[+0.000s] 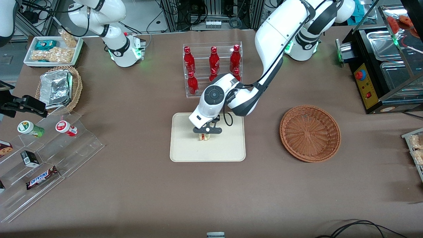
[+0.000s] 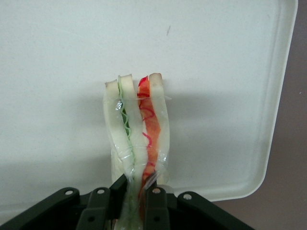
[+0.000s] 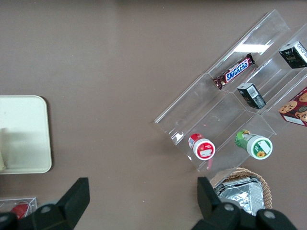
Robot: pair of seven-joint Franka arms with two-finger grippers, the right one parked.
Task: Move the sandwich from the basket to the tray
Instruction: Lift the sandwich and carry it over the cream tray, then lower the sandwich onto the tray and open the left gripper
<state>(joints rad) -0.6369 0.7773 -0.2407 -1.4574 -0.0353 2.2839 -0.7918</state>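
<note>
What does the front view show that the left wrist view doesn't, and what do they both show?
Only the front view shows the basket, with nothing in it, toward the working arm's end of the table, plus the red bottles in their clear rack. Only the left wrist view shows the sandwich's green and red filling layers and the gripper shut on its wrapped edge. Both show the sandwich held over the tray.

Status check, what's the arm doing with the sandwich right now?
Gripper shut on sandwich, over the tray. Basket empty. Nothing in the way.
</note>
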